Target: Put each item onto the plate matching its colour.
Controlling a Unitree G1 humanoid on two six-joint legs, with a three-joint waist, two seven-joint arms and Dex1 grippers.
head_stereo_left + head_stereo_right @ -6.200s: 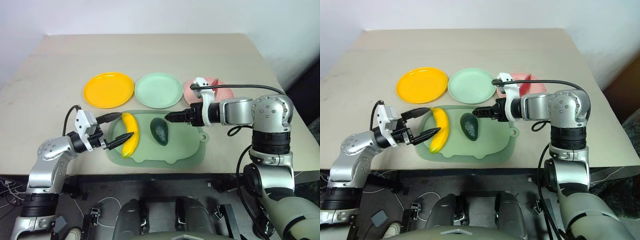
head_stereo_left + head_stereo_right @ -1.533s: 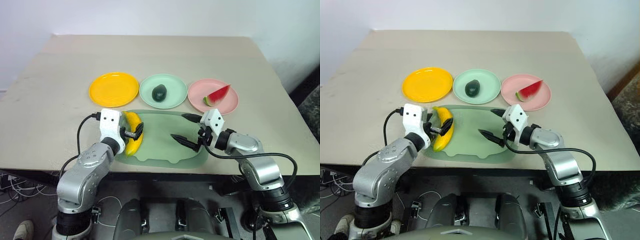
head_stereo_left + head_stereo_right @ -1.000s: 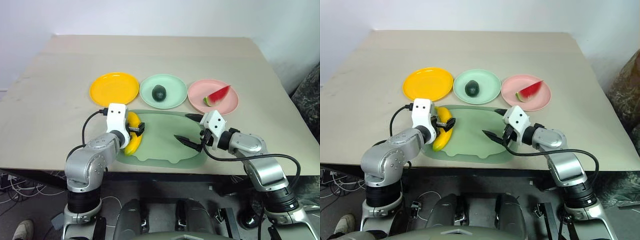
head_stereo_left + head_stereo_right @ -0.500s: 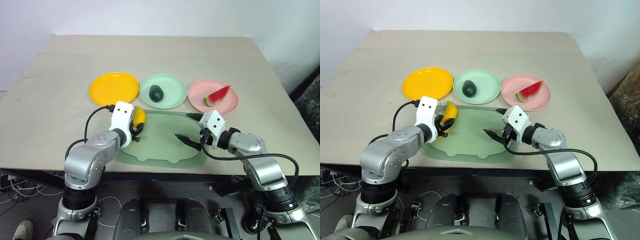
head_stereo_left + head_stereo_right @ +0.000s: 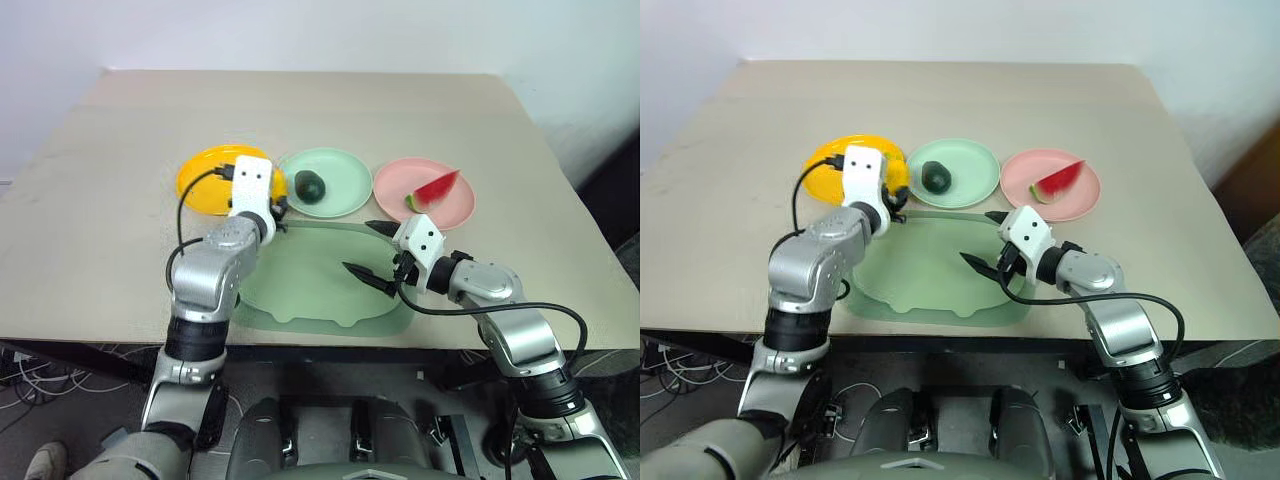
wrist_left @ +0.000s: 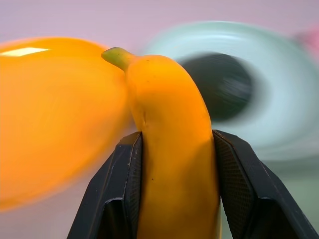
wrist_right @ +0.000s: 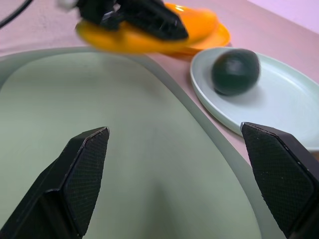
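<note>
My left gripper [image 6: 177, 137] is shut on the yellow banana [image 6: 172, 149], holding it in the air between the yellow-orange plate [image 5: 205, 180] and the mint green plate [image 5: 335, 195], beyond the far edge of the green mat [image 5: 320, 285]. The dark green avocado [image 5: 311, 185] lies on the mint green plate. On the pink plate [image 5: 440, 210] rests the red watermelon wedge [image 5: 434, 189]. My right gripper [image 5: 362, 248] hangs open over the right part of the mat, with nothing between its fingers.
The three plates stand in a row across the middle of the beige table [image 5: 300, 110]. The mat lies near the table's front edge, between my two arms. A black cable [image 5: 500, 310] loops along my right forearm.
My left gripper has shut on the banana, lifted it off the mat and carried it away from me toward the yellow-orange plate. The right arm has swung toward the table's front edge and turned its gripper.
</note>
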